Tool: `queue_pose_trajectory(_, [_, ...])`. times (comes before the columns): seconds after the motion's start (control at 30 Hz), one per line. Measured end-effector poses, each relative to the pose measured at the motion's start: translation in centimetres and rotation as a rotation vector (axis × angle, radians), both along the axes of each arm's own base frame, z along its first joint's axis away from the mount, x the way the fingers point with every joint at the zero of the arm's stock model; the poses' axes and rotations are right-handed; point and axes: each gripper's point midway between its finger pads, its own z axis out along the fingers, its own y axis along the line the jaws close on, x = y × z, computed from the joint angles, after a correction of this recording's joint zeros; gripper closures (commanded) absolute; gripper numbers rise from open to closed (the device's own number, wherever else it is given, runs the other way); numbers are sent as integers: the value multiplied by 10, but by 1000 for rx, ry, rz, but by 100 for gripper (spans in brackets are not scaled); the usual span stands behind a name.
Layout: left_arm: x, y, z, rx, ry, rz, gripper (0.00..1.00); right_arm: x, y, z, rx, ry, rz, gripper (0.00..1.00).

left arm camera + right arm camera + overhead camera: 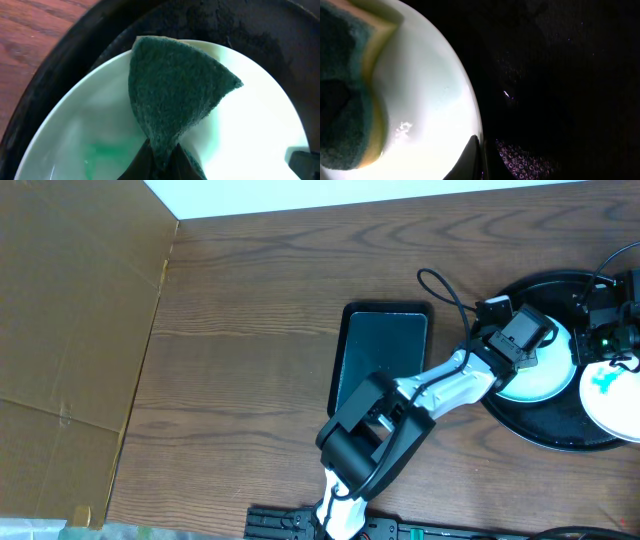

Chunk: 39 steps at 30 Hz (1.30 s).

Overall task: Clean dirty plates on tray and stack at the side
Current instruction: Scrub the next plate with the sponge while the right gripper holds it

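Note:
The round black tray (530, 430) sits at the right. A white plate (545, 375) lies on it, and in the left wrist view (250, 130) it carries a teal smear. My left gripper (528, 345) (162, 156) is shut on a green sponge (175, 95) that presses on this plate. My right gripper (600, 342) (481, 150) is shut on the plate's rim (430, 100); the sponge (345, 115) shows at the left there. A second plate (612, 395) with a teal smear lies at the tray's right side, cut off by the frame. A third plate is out of view.
A smaller rectangular black tray (385, 355) lies left of the round tray, under the left arm. A cardboard sheet (70, 330) covers the table's left side. A white wall (400, 192) runs along the far edge.

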Motion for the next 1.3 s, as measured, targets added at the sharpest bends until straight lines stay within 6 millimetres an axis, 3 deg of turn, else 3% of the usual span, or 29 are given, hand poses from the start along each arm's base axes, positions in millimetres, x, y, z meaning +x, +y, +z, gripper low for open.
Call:
queue_pose_trajectory(0.37, [5,24,-3,123,23,-118,93,-1,2,0,8,3,4,99])
queue_pose_trajectory(0.67, [32,45,3,175,-39,-202,93,-1,3,1,21,6,2,99])
queue_pose_trajectory(0.93, [47,29,10,38,-97,-220,93,-1,3,1,24,9,-12,99])
queue_pose_trajectory(1.07, [53,5,22,-123,-121,-253,93,0,3,1,24,8,-12,99])
queue_pose_trajectory(1.17, [51,-12,33,-218,-131,-301,93,0,3,1,24,6,-12,99])
queue_pose_trajectory(1.3, [41,-21,33,-275,-87,-343,93,0,3,1,24,7,-12,99])
